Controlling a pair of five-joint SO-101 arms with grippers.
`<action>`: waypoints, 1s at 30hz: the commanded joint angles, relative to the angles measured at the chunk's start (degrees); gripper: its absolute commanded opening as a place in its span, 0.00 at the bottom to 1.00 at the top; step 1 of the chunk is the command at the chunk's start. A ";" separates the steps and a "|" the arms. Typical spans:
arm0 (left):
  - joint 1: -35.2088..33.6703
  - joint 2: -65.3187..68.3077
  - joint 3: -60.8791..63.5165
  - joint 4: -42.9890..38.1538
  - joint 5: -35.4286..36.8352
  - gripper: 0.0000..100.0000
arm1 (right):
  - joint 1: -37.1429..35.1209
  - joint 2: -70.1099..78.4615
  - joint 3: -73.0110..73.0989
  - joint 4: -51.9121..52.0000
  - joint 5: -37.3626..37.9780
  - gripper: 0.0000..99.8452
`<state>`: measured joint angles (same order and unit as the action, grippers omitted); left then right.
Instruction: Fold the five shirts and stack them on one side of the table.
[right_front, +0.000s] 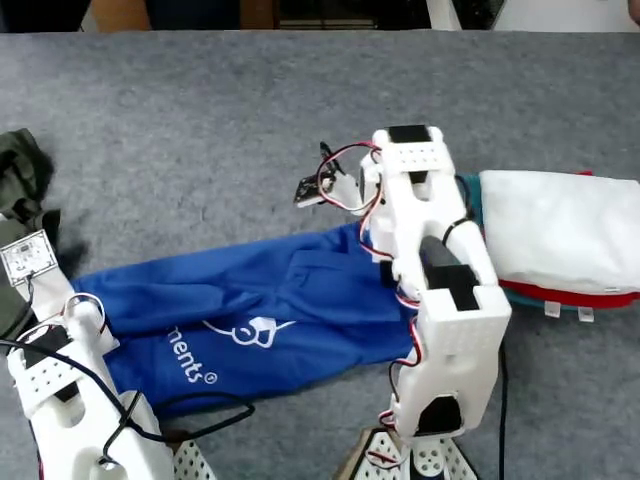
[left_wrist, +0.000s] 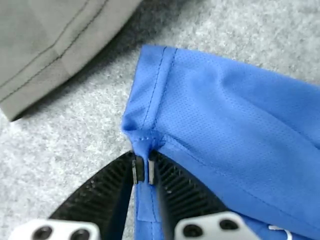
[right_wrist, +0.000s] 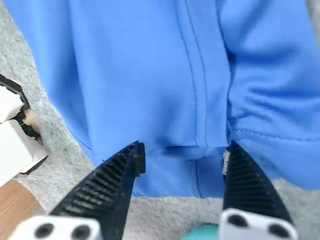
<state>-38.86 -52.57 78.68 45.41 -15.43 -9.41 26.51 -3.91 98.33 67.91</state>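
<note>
Done so far: three folded shirts lie stacked at one side of the surface, a white shirt (right_front: 560, 230) on top, a red shirt (right_front: 575, 297) under it and a teal shirt (right_front: 471, 205) showing at the stack's edge.
In hand: the blue shirt (right_front: 260, 310) lies stretched across the middle of the surface, narrowed into a long band but not yet a compact fold; it is near the stack, not on it.
Left to do: by my reading, the blue shirt needs its fold finished and a move onto the stack. The olive shirt (right_front: 20, 170) sits crumpled at the left side, unfolded. That makes roughly three of five done.
Left gripper (left_wrist: 143, 170): clamped on a stitched corner of the blue shirt's hem, at the end that lies just beside the olive shirt.
Right gripper (right_wrist: 182, 160): jaws spread wide, one on each side of a seamed edge at the blue shirt's other end, with no cloth pinched.
Surface (right_front: 200, 120): grey, felt-like covering, with cables trailing from both arms onto it.
Room: a dark strip and a bit of wood show beyond the surface's far edge.
</note>
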 joint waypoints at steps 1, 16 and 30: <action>0.53 -0.57 -0.09 -0.88 0.09 0.02 | -1.80 -0.04 -2.07 0.70 0.44 0.26; 0.53 -0.57 -0.09 -0.88 0.00 0.02 | 0.22 -0.31 -2.51 0.44 -1.14 0.06; 0.53 -0.57 -0.09 -0.88 -0.09 0.02 | 0.31 -1.19 -2.42 0.79 -1.23 0.06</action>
<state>-38.68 -52.57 78.68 45.41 -15.34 -10.02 26.51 -3.91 98.42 67.21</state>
